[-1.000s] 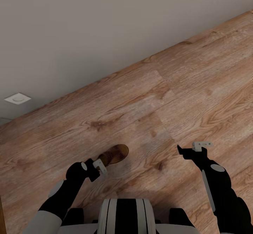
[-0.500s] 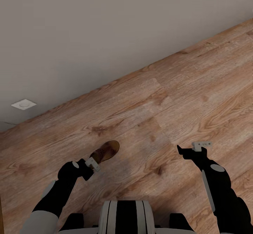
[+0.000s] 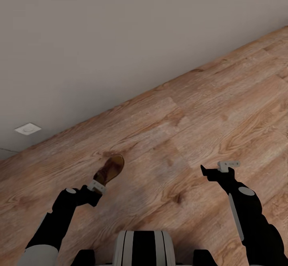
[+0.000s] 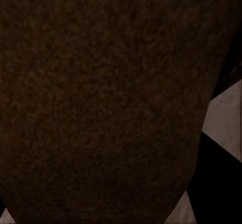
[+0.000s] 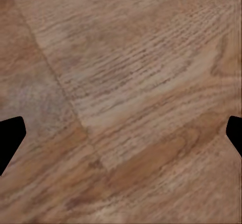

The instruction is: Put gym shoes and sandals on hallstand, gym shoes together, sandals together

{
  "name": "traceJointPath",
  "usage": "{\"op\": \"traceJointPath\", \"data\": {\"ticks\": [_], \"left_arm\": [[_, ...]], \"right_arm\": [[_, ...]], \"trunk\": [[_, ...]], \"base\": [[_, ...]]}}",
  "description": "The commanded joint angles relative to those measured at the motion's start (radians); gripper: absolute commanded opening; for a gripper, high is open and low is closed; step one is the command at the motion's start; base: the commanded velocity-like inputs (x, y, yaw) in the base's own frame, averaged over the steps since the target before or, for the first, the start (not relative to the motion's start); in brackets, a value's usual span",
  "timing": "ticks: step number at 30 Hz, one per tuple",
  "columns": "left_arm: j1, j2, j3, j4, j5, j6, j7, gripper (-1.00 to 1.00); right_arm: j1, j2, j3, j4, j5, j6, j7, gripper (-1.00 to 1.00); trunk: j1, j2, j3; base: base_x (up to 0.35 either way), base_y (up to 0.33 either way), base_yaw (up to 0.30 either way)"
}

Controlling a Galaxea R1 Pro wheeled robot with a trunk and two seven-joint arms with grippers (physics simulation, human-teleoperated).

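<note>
You are looking down at the corridor floor [image 3: 192, 130]. A grey wall [image 3: 100, 38] runs along its far edge, from 8 o'clock up to 2 o'clock. There is lots of bare floor in the middle and out to 3 o'clock.

Your left gripper [image 3: 97, 186] sits at 7 o'clock. It is clenched on the heel end of one brown sandal [image 3: 109, 169]. The sandal points toward 1 o'clock, away from you. In the left wrist view the sandal [image 4: 101, 103] is a dark brown blur, so you cannot make out its straps.

Your right gripper [image 3: 218, 169] sits at 4 o'clock. Its fingers are spread wide and hold nothing, with floor [image 5: 131, 82] between the tips.

A small white square plate [image 3: 27, 129] is on the wall at 9 o'clock.
</note>
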Motion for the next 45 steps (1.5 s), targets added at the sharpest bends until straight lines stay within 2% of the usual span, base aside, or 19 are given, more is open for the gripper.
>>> {"op": "traceJointPath", "data": {"ticks": [1, 7, 11, 15, 18, 19, 21, 22, 26, 27, 28, 31, 32, 33, 35, 37, 39, 42, 45], "left_arm": [[0.001, 0.0, 0.012, -0.001, -0.001, -0.002, -0.008, -1.0], [0.015, -0.003, 0.051, 0.004, 0.018, -0.035, -0.008, -1.0], [0.031, -0.007, 0.087, 0.037, 0.053, -0.093, -0.008, -1.0], [0.04, -0.008, 0.128, 0.125, 0.119, -0.201, -0.004, -1.0], [0.046, -0.006, 0.158, 0.173, 0.153, -0.253, 0.007, -1.0], [0.053, -0.005, 0.181, 0.204, 0.173, -0.286, 0.018, -1.0], [0.063, -0.004, 0.205, 0.23, 0.19, -0.321, 0.028, -1.0], [0.075, -0.003, 0.226, 0.251, 0.201, -0.36, 0.034, -1.0], [0.109, -0.003, 0.27, 0.284, 0.216, -0.464, 0.044, -1.0], [0.129, -0.004, 0.298, 0.294, 0.221, -0.519, 0.046, -1.0], [0.136, -0.005, 0.308, 0.296, 0.223, -0.534, 0.047, -1.0], [0.165, -0.008, 0.386, 0.323, 0.229, -0.594, 0.048, -1.0], [0.167, -0.008, 0.397, 0.33, 0.229, -0.599, 0.049, -1.0], [0.173, -0.008, 0.438, 0.359, 0.23, -0.622, 0.048, -1.0], [0.175, -0.008, 0.467, 0.391, 0.229, -0.654, 0.048, -1.0], [0.177, -0.006, 0.515, 0.447, 0.226, -0.73, 0.048, -1.0], [0.18, -0.006, 0.538, 0.471, 0.224, -0.765, 0.048, -1.0], [0.195, -0.005, 0.553, 0.483, 0.225, -0.79, 0.048, -1.0], [0.215, -0.004, 0.559, 0.483, 0.227, -0.801, 0.049, -1.0]], "right_arm": [[-0.001, 0.0, -0.001, -0.001, 0.01, 0.004, 0.009, 1.0], [0.0, 0.001, -0.002, -0.002, 0.01, 0.004, 0.008, 1.0], [0.0, 0.0, -0.003, -0.002, 0.01, 0.004, 0.008, 1.0], [0.0, 0.0, -0.002, -0.001, 0.012, 0.004, 0.008, 1.0], [0.002, -0.001, -0.004, 0.001, 0.014, 0.003, 0.007, 1.0], [0.01, -0.001, -0.01, 0.005, 0.015, 0.002, 0.006, 1.0], [0.023, -0.001, -0.027, 0.015, 0.015, 0.001, 0.004, 1.0], [0.041, 0.0, -0.052, 0.029, 0.015, -0.003, 0.003, 1.0], [0.078, 0.002, -0.119, 0.076, 0.014, -0.049, 0.005, 1.0], [0.099, 0.002, -0.149, 0.112, 0.013, -0.107, 0.006, 1.0], [0.106, 0.003, -0.159, 0.125, 0.013, -0.131, 0.006, 1.0], [0.163, 0.003, -0.22, 0.238, 0.013, -0.321, 0.006, 1.0], [0.17, 0.003, -0.226, 0.258, 0.013, -0.349, 0.006, 1.0], [0.197, 0.003, -0.245, 0.355, 0.013, -0.46, 0.004, 1.0], [0.211, 0.003, -0.267, 0.441, 0.012, -0.553, 0.003, 1.0], [0.222, 0.003, -0.322, 0.584, 0.012, -0.722, 0.003, 1.0], [0.224, 0.003, -0.359, 0.669, 0.013, -0.824, 0.003, 1.0], [0.226, 0.003, -0.388, 0.763, 0.013, -0.924, 0.004, 1.0], [0.226, 0.002, -0.4, 0.827, 0.013, -0.99, 0.003, 1.0]], "trunk": [[-0.001, 0.0, 0.005], [-0.003, 0.001, 0.036], [-0.005, 0.002, 0.057], [-0.007, 0.003, 0.077], [-0.008, 0.004, 0.093], [-0.009, 0.004, 0.098], [-0.01, 0.005, 0.109], [-0.01, 0.005, 0.114], [-0.012, 0.006, 0.135], [-0.012, 0.006, 0.14], [-0.013, 0.006, 0.145], [-0.014, 0.007, 0.161], [-0.014, 0.007, 0.166], [-0.015, 0.007, 0.171], [-0.016, 0.008, 0.182], [-0.017, 0.008, 0.192], [-0.018, 0.009, 0.203], [-0.019, 0.01, 0.218], [-0.02, 0.01, 0.234]], "base": [[0.0, 0.0, -0.178], [0.0, 0.0, -0.182], [0.0, 0.0, -0.185], [0.0, 0.0, -0.185], [0.0, 0.0, -0.185], [0.0, 0.0, -0.186], [0.0, 0.0, -0.186], [0.0, 0.0, -0.186], [0.0, 0.0, -0.186], [0.0, 0.0, -0.186], [0.0, 0.0, -0.186], [0.0, 0.0, -0.186], [0.0, 0.0, -0.186], [0.0, 0.0, -0.186], [0.0, 0.0, -0.186], [0.0, 0.0, -0.186], [0.0, 0.0, -0.189], [0.0, 0.0, -0.195], [0.0, 0.0, -0.2]]}}
